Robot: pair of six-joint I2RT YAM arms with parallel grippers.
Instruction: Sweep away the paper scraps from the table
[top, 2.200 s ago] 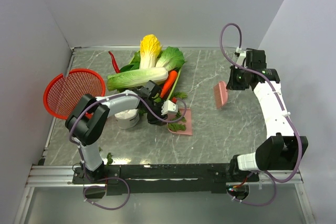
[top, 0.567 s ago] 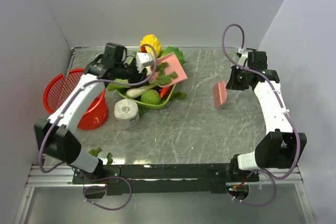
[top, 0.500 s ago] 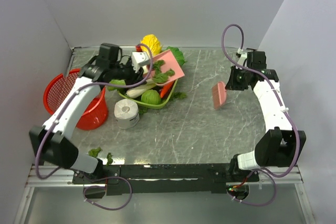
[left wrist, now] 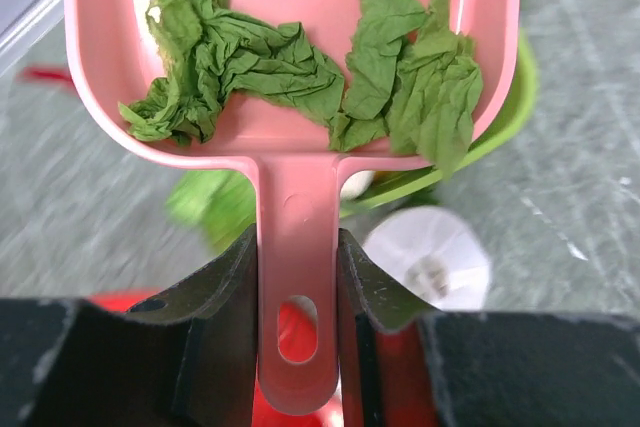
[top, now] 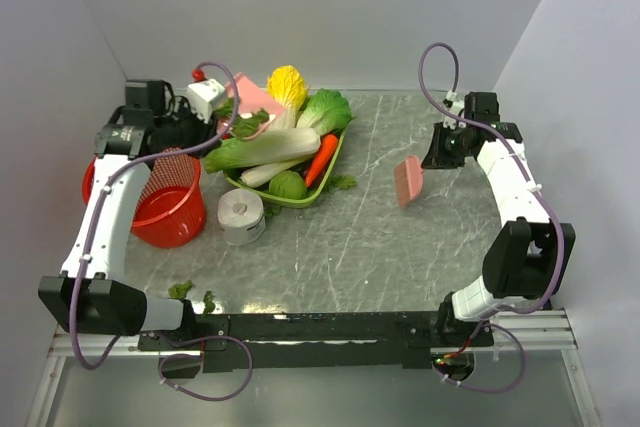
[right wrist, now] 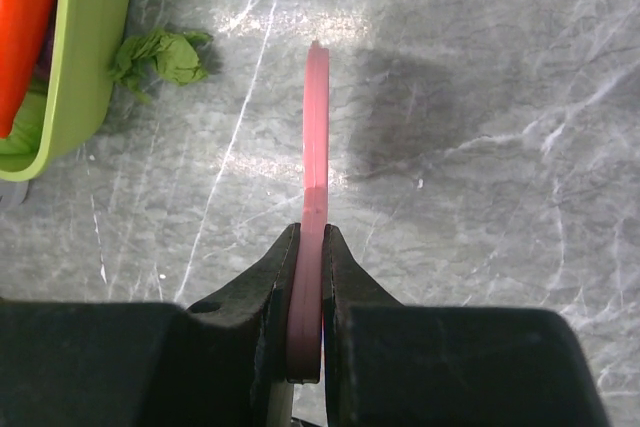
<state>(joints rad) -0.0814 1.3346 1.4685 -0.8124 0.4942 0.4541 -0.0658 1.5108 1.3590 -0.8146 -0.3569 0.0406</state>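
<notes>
My left gripper [top: 228, 107] is shut on the handle of a pink dustpan [top: 256, 100], held in the air at the back left, beside the red basket [top: 160, 205]. In the left wrist view the dustpan [left wrist: 290, 37] carries several crumpled green paper scraps [left wrist: 250, 62], and my fingers [left wrist: 215, 307] clamp its handle. My right gripper [top: 436, 153] is shut on a pink brush [top: 407, 182] over the right half of the table. The brush [right wrist: 316, 147] shows edge-on in the right wrist view. Loose green scraps lie by the tray [top: 343, 183] [right wrist: 160, 57] and near the front left [top: 181, 290].
A green tray [top: 330, 172] [right wrist: 85, 47] holds cabbages, a carrot [top: 320, 157] and other vegetables at the back centre. A white paper roll [top: 241, 215] [left wrist: 430, 257] stands between basket and tray. Grey walls close in the back and both sides.
The left arm has lifted the loaded dustpan from the table beside the tray and swung it up and left, close to the red basket. The right arm with the brush shifted slightly left.
</notes>
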